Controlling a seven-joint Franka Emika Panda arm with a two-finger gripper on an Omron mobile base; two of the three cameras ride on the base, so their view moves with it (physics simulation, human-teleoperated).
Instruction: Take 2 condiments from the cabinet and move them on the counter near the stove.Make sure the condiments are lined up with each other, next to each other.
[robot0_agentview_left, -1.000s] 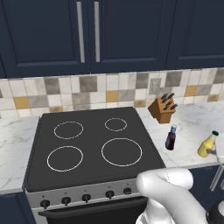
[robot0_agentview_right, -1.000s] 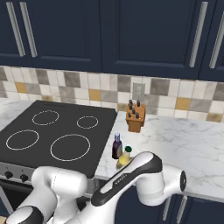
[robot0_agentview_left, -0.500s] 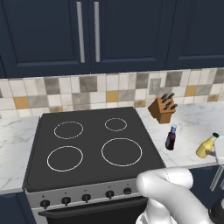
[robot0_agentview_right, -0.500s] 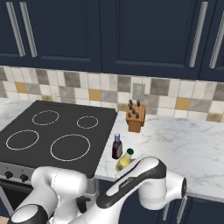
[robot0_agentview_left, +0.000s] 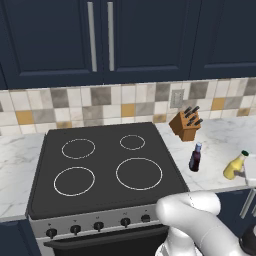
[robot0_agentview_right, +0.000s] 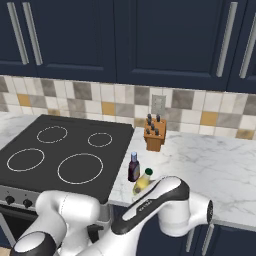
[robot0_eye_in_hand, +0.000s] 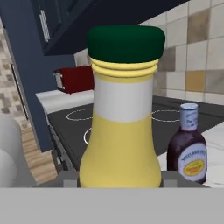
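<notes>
So the stove fills the middle, white marble counter to its right. The maroon bottle already stands there just beside the cooktop. I've got the yellow bottle right in front of my gripper, tilted over the counter edge; can't tell if my fingers are clamped on it. Next move, I reckon: stand it upright beside the maroon one, in line. The maroon label has writing, too blurry to read.

One bottle on counter beside stove
</notes>
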